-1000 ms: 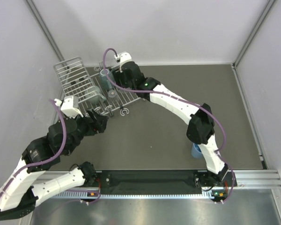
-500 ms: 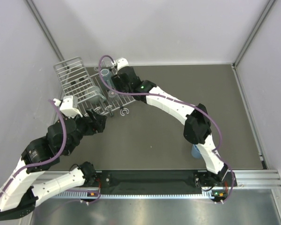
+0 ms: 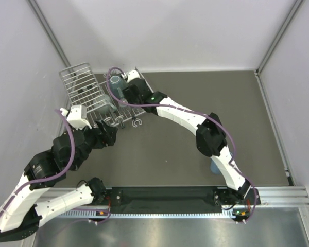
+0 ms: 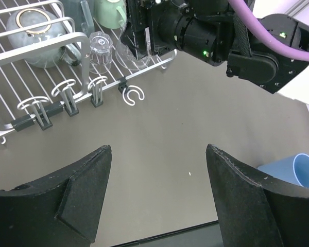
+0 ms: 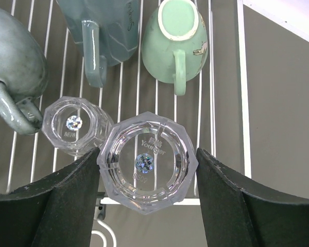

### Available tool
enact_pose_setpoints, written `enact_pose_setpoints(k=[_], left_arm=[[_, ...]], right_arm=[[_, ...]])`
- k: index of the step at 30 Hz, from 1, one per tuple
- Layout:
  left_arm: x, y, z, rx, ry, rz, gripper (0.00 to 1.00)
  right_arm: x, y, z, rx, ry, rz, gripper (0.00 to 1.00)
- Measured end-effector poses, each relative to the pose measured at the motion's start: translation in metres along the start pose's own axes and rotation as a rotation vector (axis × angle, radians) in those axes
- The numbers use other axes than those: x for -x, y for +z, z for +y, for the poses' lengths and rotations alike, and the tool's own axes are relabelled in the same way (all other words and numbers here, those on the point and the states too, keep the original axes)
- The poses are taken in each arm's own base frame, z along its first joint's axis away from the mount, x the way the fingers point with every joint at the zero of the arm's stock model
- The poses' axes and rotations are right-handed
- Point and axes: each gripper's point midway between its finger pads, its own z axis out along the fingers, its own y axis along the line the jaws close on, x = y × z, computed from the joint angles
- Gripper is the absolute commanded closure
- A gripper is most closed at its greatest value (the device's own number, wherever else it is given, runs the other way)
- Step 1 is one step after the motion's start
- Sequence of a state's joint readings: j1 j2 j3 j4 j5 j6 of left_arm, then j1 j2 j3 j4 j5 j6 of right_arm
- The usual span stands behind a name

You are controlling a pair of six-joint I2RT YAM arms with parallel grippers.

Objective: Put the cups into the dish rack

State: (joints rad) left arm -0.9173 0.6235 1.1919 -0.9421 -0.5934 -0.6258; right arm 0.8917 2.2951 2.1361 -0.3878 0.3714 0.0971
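Our left gripper (image 4: 158,152) hangs wide open, holding nothing, above the table (image 4: 159,118) near the rack (image 4: 41,62) and its hooks. Our right gripper (image 5: 147,153) clasps the big glass (image 5: 144,172), which stands upright, mouth down, at the rack's front edge, with the small glass (image 5: 74,126) just beside its left. Table stretches rightward past the rim.

"Younger" moulded on the larger clear glass (image 5: 147,162) base; the smaller glass (image 5: 74,125) mark unreadable.

The left arm (image 3: 46,198) and right arm (image 3: 180,116) have white shells and black joints, each with a purple cable (image 3: 68,146) running along it. A green light (image 3: 151,98) glows on the right. The left gripper (image 4: 158,148) has 2 black wedge fingers (image 4: 67,200).
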Motion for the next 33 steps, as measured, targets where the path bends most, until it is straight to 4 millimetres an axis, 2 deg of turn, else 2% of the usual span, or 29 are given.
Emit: enact_pose_setpoints(k=[9, 16, 23, 33], left_arm=[[-0.009, 0.005, 0.001, 0.007, 0.014, 0.019, 0.21], [-0.011, 0.006, 0.002, 0.010, 0.017, 0.023, 0.21], [-0.012, 0.007, 0.003, 0.015, 0.020, 0.022, 0.20], [-0.014, 0.009, 0.003, 0.015, 0.023, 0.022, 0.20]], right_arm=[[0.004, 0.016, -0.003, -0.001, 0.023, -0.033, 1.00], [-0.003, 0.034, -0.013, -0.014, 0.042, -0.030, 1.00], [0.011, 0.046, -0.021, -0.019, 0.068, -0.082, 1.00], [0.017, 0.067, -0.025, -0.017, 0.080, -0.130, 1.00]])
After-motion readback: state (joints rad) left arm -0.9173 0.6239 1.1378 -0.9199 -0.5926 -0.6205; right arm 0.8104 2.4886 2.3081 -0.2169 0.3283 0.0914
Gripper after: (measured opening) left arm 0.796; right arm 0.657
